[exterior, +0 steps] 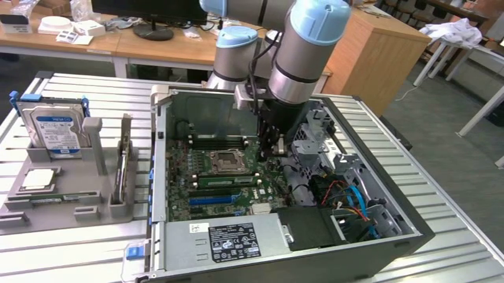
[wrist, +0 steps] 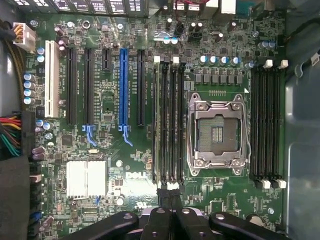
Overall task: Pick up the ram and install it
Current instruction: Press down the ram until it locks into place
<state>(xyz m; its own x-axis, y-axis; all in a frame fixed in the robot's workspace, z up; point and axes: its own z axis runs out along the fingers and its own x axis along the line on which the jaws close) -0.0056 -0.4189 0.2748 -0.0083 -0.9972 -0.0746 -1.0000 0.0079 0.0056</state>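
Note:
The ram, a narrow green stick, sits in a memory slot between the CPU socket and the blue expansion slot inside the open computer case. Seen edge-on from the wrist, the ram is a paler strip in the outermost of the black slots, on the side of the blue slot. My gripper hangs over the motherboard beside the socket, at the end of these slots. Its fingertips are pressed together, shut, with nothing visible between them.
A second bank of black memory slots lies on the socket's other side. Drive cage metal and coloured cables crowd the case toward the exterior view's right. A grey fixture tray with a hard drive stands at the exterior view's left.

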